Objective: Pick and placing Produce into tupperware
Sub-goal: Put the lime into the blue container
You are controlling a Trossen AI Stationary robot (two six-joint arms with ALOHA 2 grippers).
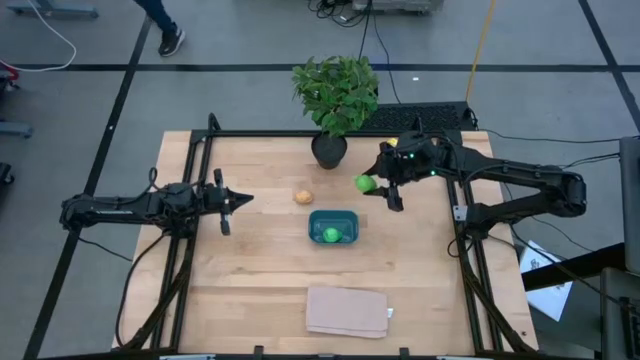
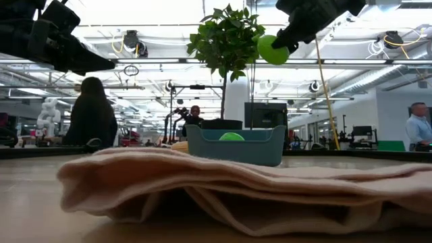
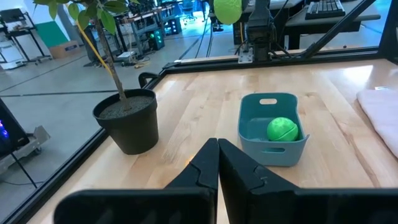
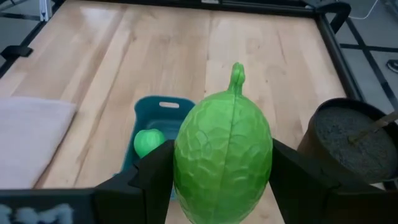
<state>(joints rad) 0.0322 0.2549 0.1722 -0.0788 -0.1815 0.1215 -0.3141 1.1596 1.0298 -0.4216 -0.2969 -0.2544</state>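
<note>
My right gripper [image 1: 378,186] is up in the air near the table's far right and is shut on a bright green, bumpy produce piece [image 4: 224,155]. This piece also shows high in the low view [image 2: 273,49]. The teal tupperware [image 1: 333,226] stands on the table's middle with a second green piece [image 1: 331,235] lying inside it [image 3: 283,129]. The orange-tan piece [image 1: 303,196] rests on the wood just beyond the tupperware's far-left corner. My left gripper [image 1: 235,200] hovers to the tupperware's left, shut and empty [image 3: 217,163]. My right gripper pinches the green produce piece between its two fingers, one on each flank [image 4: 186,168], with the piece's stem tip [image 4: 237,73] pointing forward past the fingers. The piece is lifted clear of the table, to the far right of the tupperware.
A potted plant [image 1: 335,95] stands in a black pot [image 1: 328,150] at the far edge, just left of my right gripper. A folded tan cloth pad [image 1: 347,311] lies near the near edge. Black frame rails [image 1: 190,240] run along the table's sides. People stand in the room beyond.
</note>
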